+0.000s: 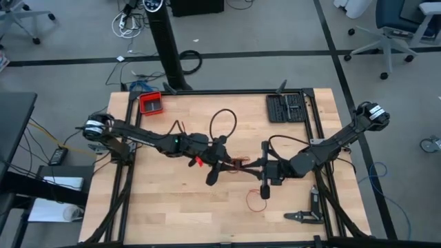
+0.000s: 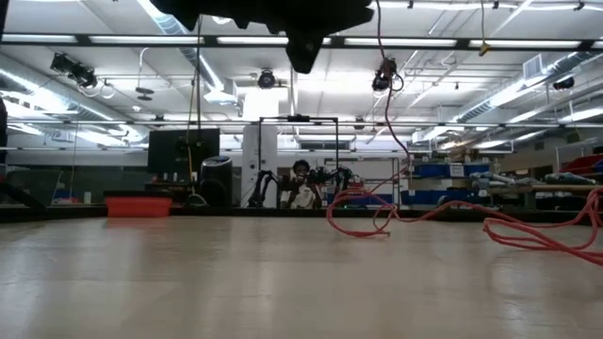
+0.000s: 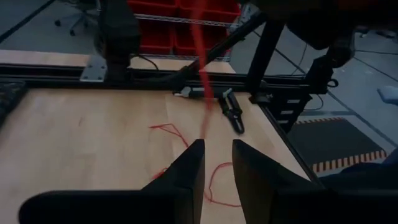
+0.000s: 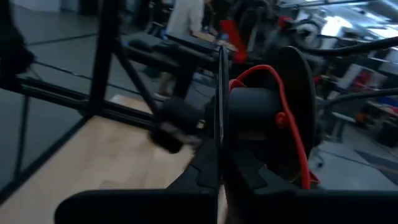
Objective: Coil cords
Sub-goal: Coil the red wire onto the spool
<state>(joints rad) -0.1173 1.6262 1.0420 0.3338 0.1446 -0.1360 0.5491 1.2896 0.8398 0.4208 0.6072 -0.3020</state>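
Note:
The thin red cord (image 2: 386,218) lies in loose loops on the wooden table (image 1: 172,200), and one strand (image 2: 384,85) rises from them toward the arms. Part of it is wound on a black spool (image 4: 267,106). My right gripper (image 4: 221,152), raised over the table's middle (image 1: 251,164), is shut on that spool. Facing it, my left gripper (image 1: 226,160) stands with its fingers apart (image 3: 217,155). A blurred red strand (image 3: 202,74) runs down just in front of that gap. More red loops (image 3: 214,180) lie on the table below. My right gripper pinches the spool's thin black flange (image 4: 221,93) by its edge between the two shut fingers, which reach out about level. The spool is lifted clear of the table, with red cord (image 4: 286,118) over its hub and hanging from it. My left gripper: I cannot tell whether the strand touches its fingers.
A small red tray (image 1: 150,103) sits at the far left corner and a black tool case (image 1: 286,108) at the far right. A thick black cable loop (image 1: 224,120) lies behind the grippers. A black hand tool (image 1: 303,215) rests near the front right edge.

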